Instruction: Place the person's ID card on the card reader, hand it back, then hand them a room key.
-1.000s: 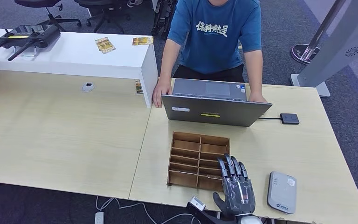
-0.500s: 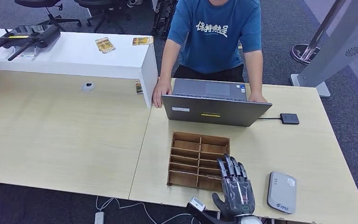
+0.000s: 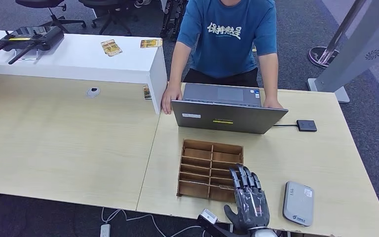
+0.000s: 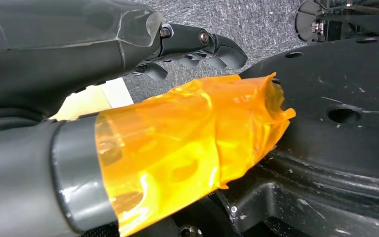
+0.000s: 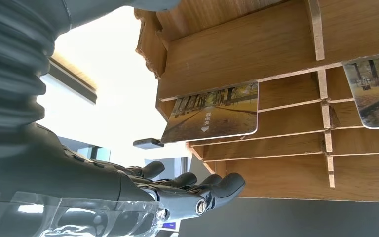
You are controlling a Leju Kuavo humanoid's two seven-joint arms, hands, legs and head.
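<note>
At near table edge | right hand (image 3: 249, 203): fingers extended, empty, over wooden card rack (image 3: 209, 169) | room key (image 5: 211, 111) slotted in rack | advice: pinch card edge, lift straight.

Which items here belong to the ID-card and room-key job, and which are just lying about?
Job:
grey flat card reader
wooden divided key-card box
scenic printed room key card
right hand

Lying about:
grey open laptop
small black square puck
black drone controller
</note>
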